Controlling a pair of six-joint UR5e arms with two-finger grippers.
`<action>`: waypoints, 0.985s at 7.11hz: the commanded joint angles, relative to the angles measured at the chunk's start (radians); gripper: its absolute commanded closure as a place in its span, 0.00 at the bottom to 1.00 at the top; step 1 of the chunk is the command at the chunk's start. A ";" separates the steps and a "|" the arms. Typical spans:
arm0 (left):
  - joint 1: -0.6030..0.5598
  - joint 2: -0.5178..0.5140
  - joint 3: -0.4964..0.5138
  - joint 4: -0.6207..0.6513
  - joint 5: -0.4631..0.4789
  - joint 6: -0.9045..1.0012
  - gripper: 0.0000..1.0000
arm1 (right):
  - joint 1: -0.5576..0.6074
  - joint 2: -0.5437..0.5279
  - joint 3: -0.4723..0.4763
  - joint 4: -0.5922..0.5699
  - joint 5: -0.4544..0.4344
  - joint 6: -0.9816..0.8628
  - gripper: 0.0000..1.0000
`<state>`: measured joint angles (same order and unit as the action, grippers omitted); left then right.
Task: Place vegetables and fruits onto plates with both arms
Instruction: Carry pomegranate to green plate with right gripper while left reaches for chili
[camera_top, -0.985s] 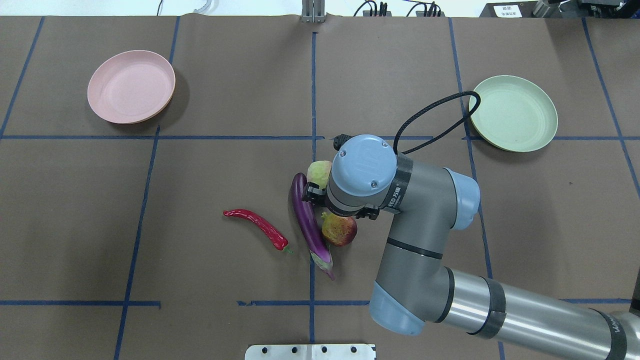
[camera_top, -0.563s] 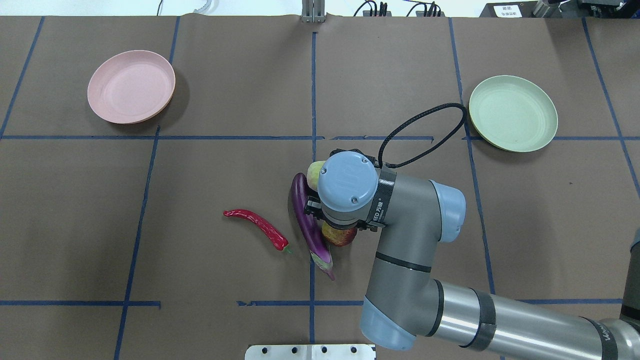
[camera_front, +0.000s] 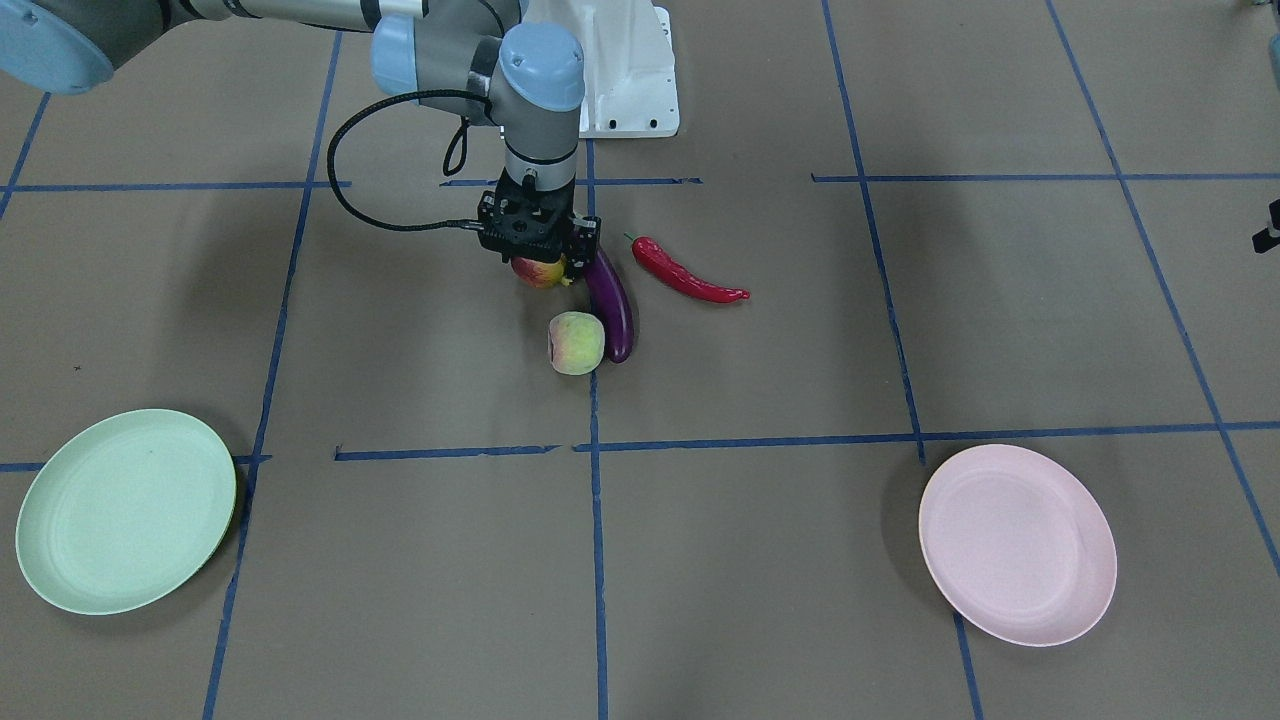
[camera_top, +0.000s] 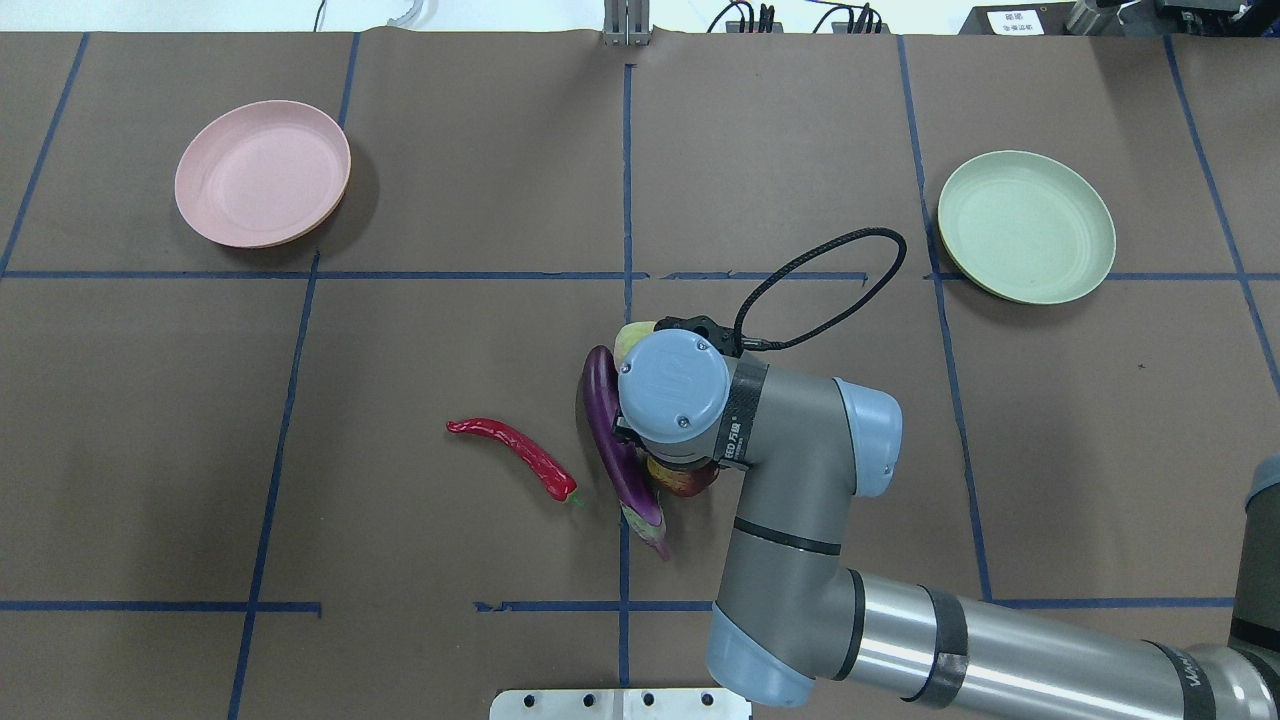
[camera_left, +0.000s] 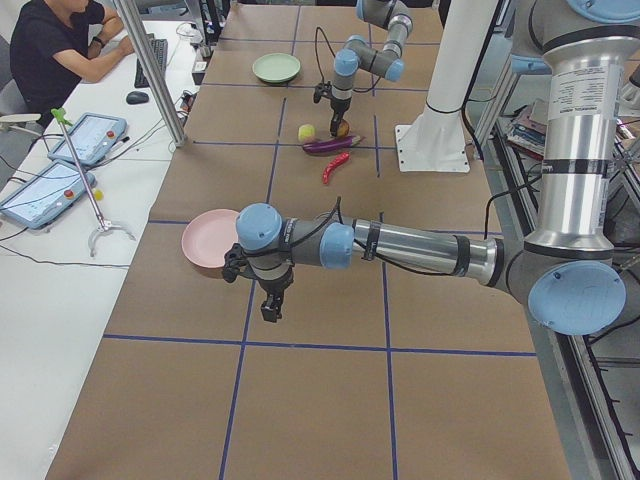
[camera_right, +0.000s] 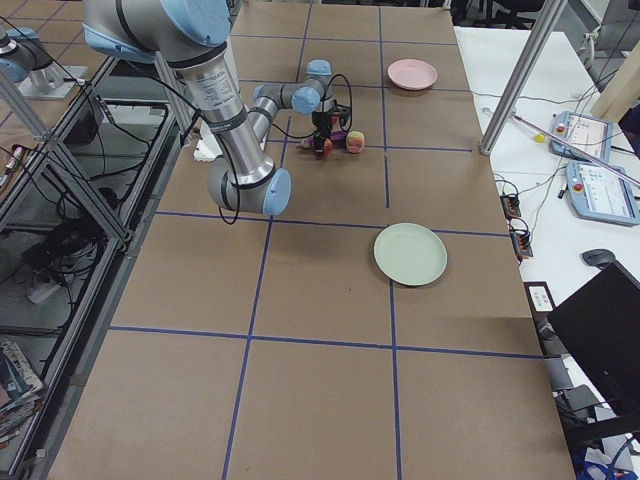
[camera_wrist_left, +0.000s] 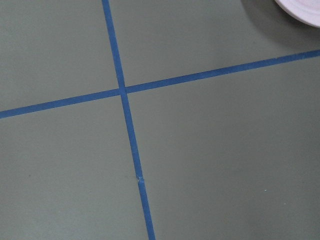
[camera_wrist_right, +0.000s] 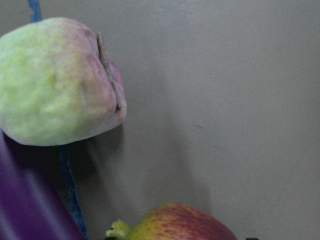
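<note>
The red-and-yellow-green fruit (camera_front: 538, 272) lies on the table beside the purple eggplant (camera_front: 612, 305). My right gripper (camera_front: 540, 262) is low over this fruit, its jaws apart on either side of it. In the overhead view my wrist hides most of the fruit (camera_top: 685, 478). The pale green-pink fruit (camera_front: 576, 343) lies at the eggplant's tip and the red chili (camera_front: 685, 278) lies apart. The pink plate (camera_top: 262, 172) and the green plate (camera_top: 1025, 226) hold nothing. My left gripper (camera_left: 270, 308) hangs near the pink plate; I cannot tell if it is open or shut.
The white base block (camera_front: 625, 80) stands behind the produce. A black cable loop (camera_top: 820, 290) arches from my right wrist toward the green plate. A seated operator (camera_left: 60, 50) and tablets (camera_left: 85, 140) are at a side table.
My right wrist has moved toward the eggplant and now covers more of the red-and-yellow-green fruit. The cable loop has drawn back off the green plate's rim.
</note>
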<state>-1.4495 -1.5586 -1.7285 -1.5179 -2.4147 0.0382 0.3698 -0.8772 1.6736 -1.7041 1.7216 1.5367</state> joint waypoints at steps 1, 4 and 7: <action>0.122 -0.015 -0.034 -0.165 -0.027 -0.279 0.00 | 0.061 -0.061 0.154 -0.102 0.028 -0.024 1.00; 0.441 -0.148 -0.034 -0.387 -0.012 -0.926 0.00 | 0.330 -0.202 0.220 -0.203 0.032 -0.502 1.00; 0.778 -0.426 -0.037 -0.381 0.220 -1.642 0.00 | 0.605 -0.212 -0.115 0.083 0.080 -0.759 0.99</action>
<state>-0.8120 -1.8846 -1.7655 -1.9031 -2.3003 -1.3353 0.8767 -1.0861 1.7262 -1.8201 1.7691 0.8359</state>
